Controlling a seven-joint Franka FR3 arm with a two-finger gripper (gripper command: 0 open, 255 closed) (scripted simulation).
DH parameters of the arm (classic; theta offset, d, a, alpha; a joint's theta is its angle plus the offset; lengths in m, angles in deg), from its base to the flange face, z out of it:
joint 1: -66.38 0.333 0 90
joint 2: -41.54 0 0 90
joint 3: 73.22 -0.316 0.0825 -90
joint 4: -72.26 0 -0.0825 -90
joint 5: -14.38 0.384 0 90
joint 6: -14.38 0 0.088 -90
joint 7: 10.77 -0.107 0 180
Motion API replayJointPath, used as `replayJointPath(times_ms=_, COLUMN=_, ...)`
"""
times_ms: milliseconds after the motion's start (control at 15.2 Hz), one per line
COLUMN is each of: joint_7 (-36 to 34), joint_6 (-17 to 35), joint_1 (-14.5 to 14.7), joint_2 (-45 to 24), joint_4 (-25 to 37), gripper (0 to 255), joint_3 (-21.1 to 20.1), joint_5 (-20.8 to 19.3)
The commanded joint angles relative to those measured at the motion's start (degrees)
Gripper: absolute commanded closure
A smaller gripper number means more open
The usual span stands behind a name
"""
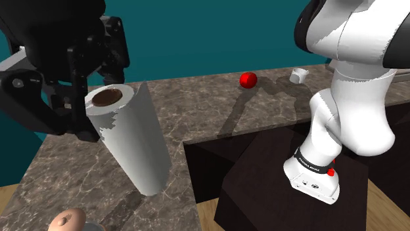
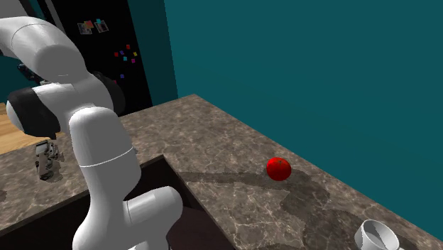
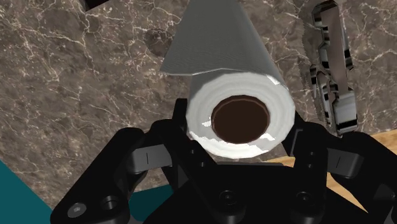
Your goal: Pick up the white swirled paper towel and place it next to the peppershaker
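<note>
In the shoulder view we look down across the bench (image 1: 217, 98) from beside the stand (image 1: 276, 190). The second exterior view sits close beside the arm (image 2: 99, 149), facing the teal wall (image 2: 319, 85). Both views share the red ball (image 1: 248, 80) and white cup (image 1: 299, 75). The wrist view peers closely down the paper towel (image 3: 219, 44) onto the bench.

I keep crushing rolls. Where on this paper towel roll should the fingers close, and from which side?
Near its top end, across the round sides, coming from above. The paper towel roll is almost upright with its brown core facing up, so the curved wall offers two opposite faces there; the gripper sits at that end.
</note>
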Motion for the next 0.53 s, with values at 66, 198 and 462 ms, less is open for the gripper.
replayJointPath(times_ms=66, joint_7=-0.38, joint_6=3.77, joint_1=-1.17, joint_2=2.24, joint_4=-5.91, gripper=255, joint_3=-0.13, joint_5=1.03)
replayJointPath(times_ms=198, joint_7=-0.42, joint_6=6.15, joint_1=-1.92, joint_2=3.61, joint_4=-9.6, gripper=255, joint_3=-0.13, joint_5=1.66)
replayJointPath(times_ms=462, joint_7=-0.45, joint_6=10.43, joint_1=-3.03, joint_2=5.76, joint_4=-15.91, gripper=255, joint_3=-0.08, joint_5=2.63)
